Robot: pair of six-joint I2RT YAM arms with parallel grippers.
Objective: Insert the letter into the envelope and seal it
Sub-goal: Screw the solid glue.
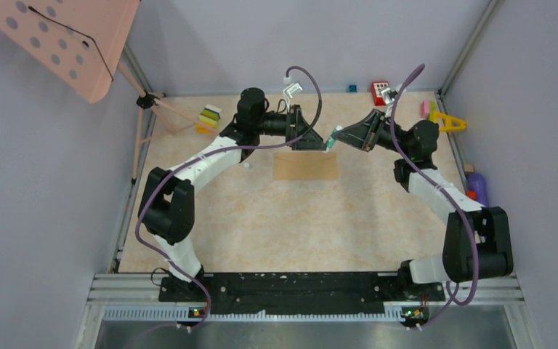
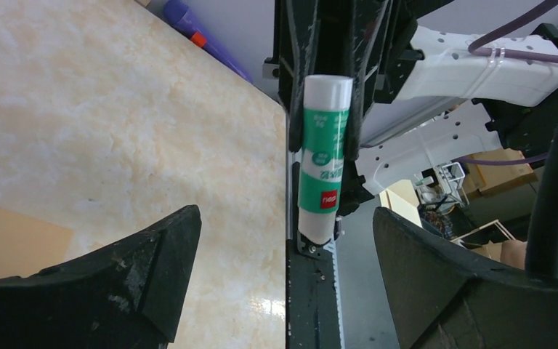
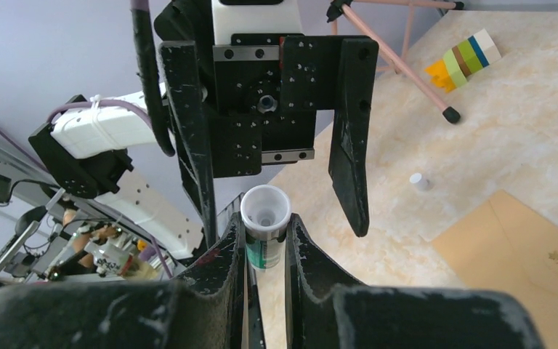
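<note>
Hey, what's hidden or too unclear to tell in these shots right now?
- Letter: in no view; possibly inside the envelope.
- Envelope flap: open or shut unclear; top view too small, wrist views crop it.
- Glue stick label: left wrist view, blurred.

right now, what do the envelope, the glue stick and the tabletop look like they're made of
The envelope looks like tan kraft paper: matte, flat, with no shine.
The glue stick is probably a smooth white plastic tube, with a green printed label and a faint sheen.
The tabletop is a glossy marble-patterned surface that shows glare, so it is likely laminate rather than stone.
</note>
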